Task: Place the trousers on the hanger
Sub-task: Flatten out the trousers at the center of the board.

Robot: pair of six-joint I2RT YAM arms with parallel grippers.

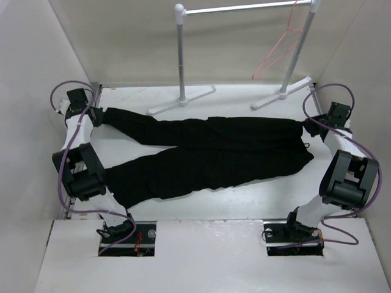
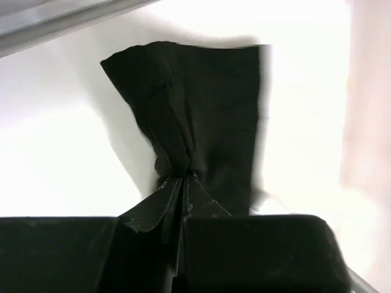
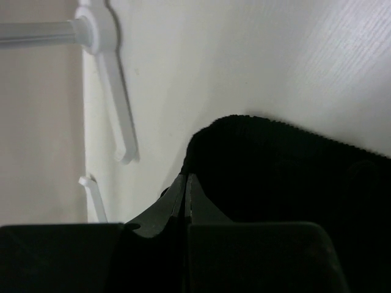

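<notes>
The black trousers (image 1: 208, 155) stretch across the table, their far side lifted off it by both grippers, legs to the left, waist to the right. My left gripper (image 1: 96, 118) is shut on the cuff of the far leg (image 2: 195, 110), which bunches at the fingertips (image 2: 183, 177). My right gripper (image 1: 308, 125) is shut on the far waist corner (image 3: 275, 177) of the trousers. The pink-red wire hanger (image 1: 278, 52) hangs from the silver bar at the back right, apart from both grippers.
A clothes rail with white posts and a silver bar (image 1: 244, 7) stands at the back of the table; its white feet (image 1: 183, 101) reach close to the trousers. One foot shows in the right wrist view (image 3: 116, 91). Walls enclose the table on the left, back and right.
</notes>
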